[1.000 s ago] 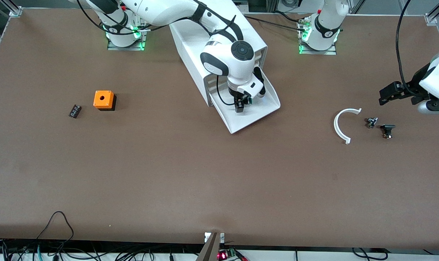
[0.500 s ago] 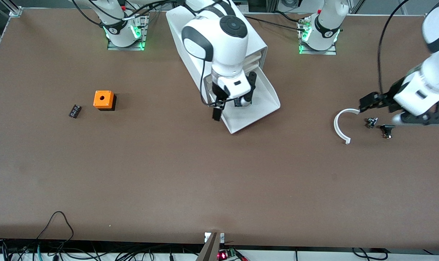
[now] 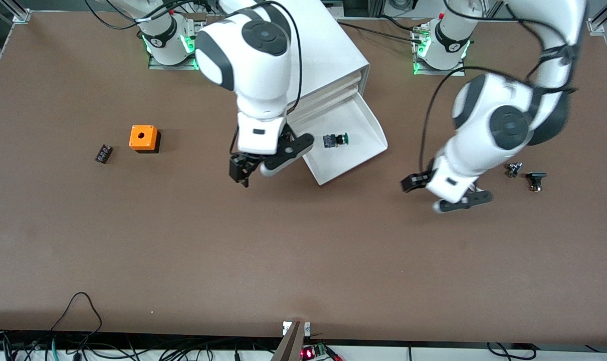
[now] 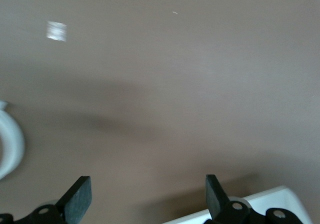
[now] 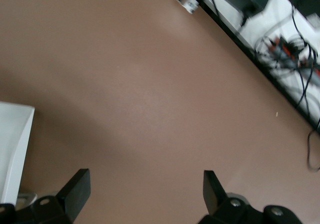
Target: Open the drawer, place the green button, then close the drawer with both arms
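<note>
Item 1 — button (image 3: 335,140): now lies on its side on the floor of the open drawer (image 3: 368,118), free of any gripper; 1 second ago it was masked by the right gripper lowered into the drawer.

Item 2 — right gripper (image 3: 240,173): has been withdrawn from the drawer and is now held over bare tabletop (image 3: 283,250) just off the drawer's corner toward the right arm's end. Fingers are spread apart, nothing between them; the right wrist view shows both fingertips (image 5: 75,188) wide over brown surface with a white drawer corner at the frame's edge.

Item 3 — left gripper (image 3: 417,183): has been swung in from the tabletop's edge at the left arm's end and is now over open tabletop between the drawer and the small black parts (image 3: 526,175). Fingers apart and empty, as the left wrist view confirms (image 4: 147,199).

Item 4 — cabinet (image 3: 328,55): 1 drawer pulled out, the rest flush.

Item 5 — orange cube (image 3: 143,138) and black part (image 3: 103,153): unmoved, toward the right arm's end.

Assessment: placing is judged complete; only closing remains, for which the left gripper appears to be repositioning toward the drawer front.
</note>
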Robot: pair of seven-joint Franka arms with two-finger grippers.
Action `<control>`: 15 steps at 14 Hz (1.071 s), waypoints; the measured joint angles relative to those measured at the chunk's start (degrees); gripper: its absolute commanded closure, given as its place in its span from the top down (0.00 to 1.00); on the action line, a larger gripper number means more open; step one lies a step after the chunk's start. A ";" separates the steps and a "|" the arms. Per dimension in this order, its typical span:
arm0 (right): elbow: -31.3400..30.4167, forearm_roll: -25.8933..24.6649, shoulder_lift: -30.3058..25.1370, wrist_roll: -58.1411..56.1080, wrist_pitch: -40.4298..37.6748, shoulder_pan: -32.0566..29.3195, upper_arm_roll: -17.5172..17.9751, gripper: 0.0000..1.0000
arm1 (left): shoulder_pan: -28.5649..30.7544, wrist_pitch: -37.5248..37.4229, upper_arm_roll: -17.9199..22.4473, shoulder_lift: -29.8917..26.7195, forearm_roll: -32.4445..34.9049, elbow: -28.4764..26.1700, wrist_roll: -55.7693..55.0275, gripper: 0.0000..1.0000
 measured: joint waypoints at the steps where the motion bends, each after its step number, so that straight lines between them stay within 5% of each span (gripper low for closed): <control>1: -0.70 1.13 -0.58 3.23 -0.66 -1.05 -0.43 1.00 | -1.99 2.78 0.01 1.90 0.00 -0.46 -2.61 1.00; 8: -9.46 10.53 -9.50 17.28 -7.50 -12.50 -2.89 1.00 | -8.05 18.49 0.68 9.99 0.01 -6.76 -13.21 1.00; 15: -11.33 15.12 -19.17 17.45 -15.94 -24.09 -6.32 1.00 | -15.74 20.35 0.45 8.38 0.01 -13.96 -14.08 1.00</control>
